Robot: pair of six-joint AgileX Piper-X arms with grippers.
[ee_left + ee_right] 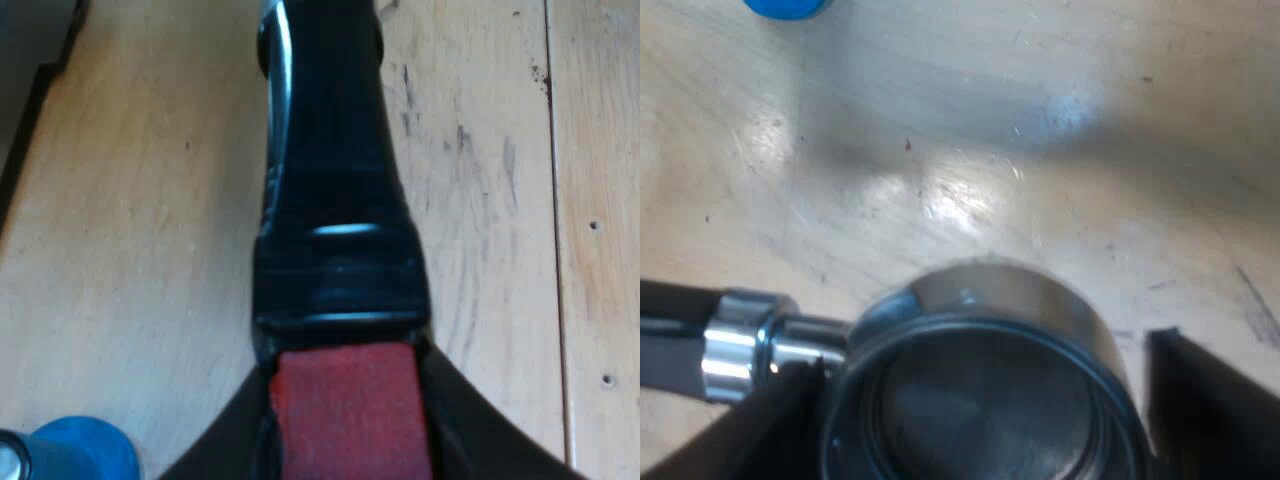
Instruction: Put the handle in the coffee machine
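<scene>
Wooden table (130,250); left gripper (345,410) clenches holder (335,150) by red end; right gripper (985,400) at its basket, grip unclear.

The bench (140,260) is light wood laid in planks. In the left wrist view straight seams run between the boards, with small dark holes beside them and grey scuffs and scratches across the grain. A dark strip (30,110) borders one edge. In the right wrist view the wood shows fine scratches, bright patches of glare and a broad soft shadow. A blue tamper (80,452) sits on the bare wood near the red end of the holder (335,200). Whether the holder itself rests on the bench cannot be told.
</scene>
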